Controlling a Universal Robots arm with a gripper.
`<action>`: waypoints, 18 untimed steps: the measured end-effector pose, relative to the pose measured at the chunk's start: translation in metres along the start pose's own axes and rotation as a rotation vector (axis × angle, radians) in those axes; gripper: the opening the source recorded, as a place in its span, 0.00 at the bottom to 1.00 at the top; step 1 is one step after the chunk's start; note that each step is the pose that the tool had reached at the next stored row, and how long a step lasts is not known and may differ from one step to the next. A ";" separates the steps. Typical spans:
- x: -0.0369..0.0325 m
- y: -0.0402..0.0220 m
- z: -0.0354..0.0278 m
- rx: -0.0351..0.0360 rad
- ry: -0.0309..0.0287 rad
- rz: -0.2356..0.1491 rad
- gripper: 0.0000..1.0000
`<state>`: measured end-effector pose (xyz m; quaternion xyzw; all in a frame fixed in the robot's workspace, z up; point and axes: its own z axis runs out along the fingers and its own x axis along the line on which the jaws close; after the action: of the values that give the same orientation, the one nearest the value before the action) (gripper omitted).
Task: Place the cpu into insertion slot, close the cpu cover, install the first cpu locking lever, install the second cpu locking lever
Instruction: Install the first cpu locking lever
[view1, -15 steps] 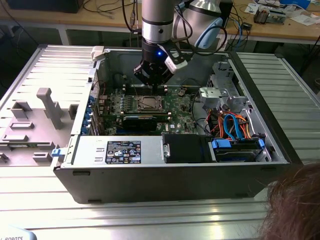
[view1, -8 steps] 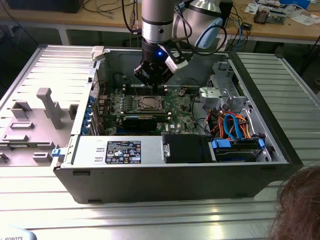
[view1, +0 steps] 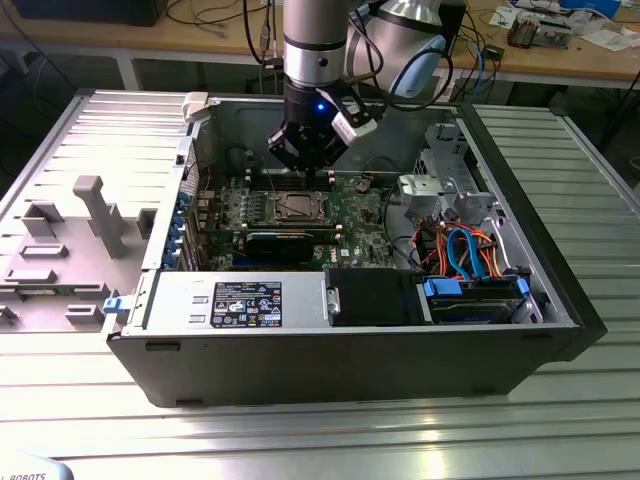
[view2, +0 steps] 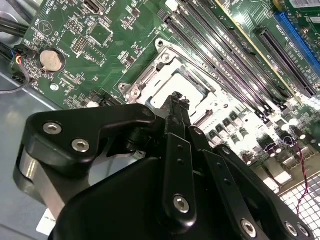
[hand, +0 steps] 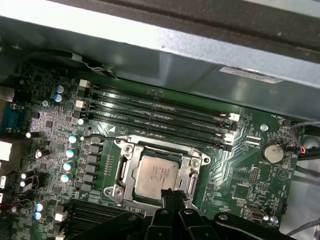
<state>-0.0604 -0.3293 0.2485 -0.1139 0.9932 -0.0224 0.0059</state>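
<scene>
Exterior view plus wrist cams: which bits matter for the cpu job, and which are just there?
Job:
- cpu, seated in the slot
- cover, down around the cpu
- pincer, fingers together, tip at the cpu's edge

Just there:
- memory slots
- coin cell
- power supply
- drive cables
- grey tray beside the case
</scene>
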 end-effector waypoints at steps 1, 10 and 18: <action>0.0000 0.0000 0.0000 0.0000 -0.0001 -0.003 0.11; 0.0000 0.0000 0.0013 -0.0019 0.0056 0.133 0.11; 0.0003 0.0001 0.0016 -0.0276 0.0044 0.220 0.11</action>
<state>-0.0607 -0.3293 0.2469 -0.0042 0.9999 -0.0082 0.0045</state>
